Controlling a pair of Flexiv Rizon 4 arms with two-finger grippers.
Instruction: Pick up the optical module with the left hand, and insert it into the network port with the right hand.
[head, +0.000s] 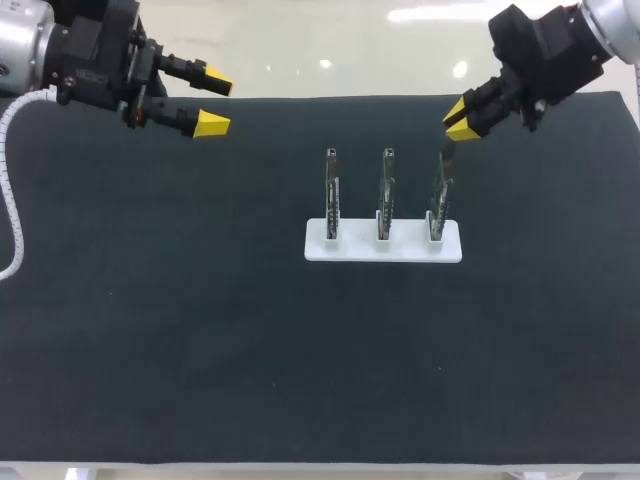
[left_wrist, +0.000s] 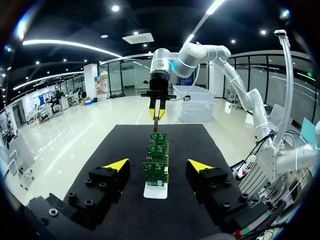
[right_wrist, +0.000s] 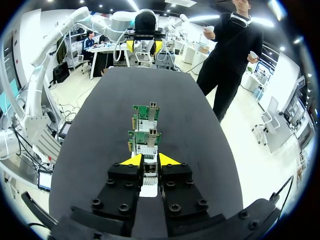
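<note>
Three green network cards stand upright in a white holder (head: 318, 246): left (head: 329, 192), middle (head: 385, 190), right (head: 440, 192). My right gripper (head: 461, 118) hangs over the right card, shut on the slim optical module (head: 447, 150), whose lower end is at the card's top edge. In the right wrist view the module (right_wrist: 149, 169) sits between the gripper's (right_wrist: 149, 160) yellow tips, with two cards (right_wrist: 145, 116) lined up ahead. My left gripper (head: 208, 100) is open and holds nothing at the back left. From its wrist view, the left gripper (left_wrist: 159, 164) faces the card row (left_wrist: 156, 170); beyond it is the right gripper (left_wrist: 156, 107).
A dark mat (head: 180, 340) covers the table. Its back edge runs just behind both grippers. Wide bare mat lies in front of the holder and to its left.
</note>
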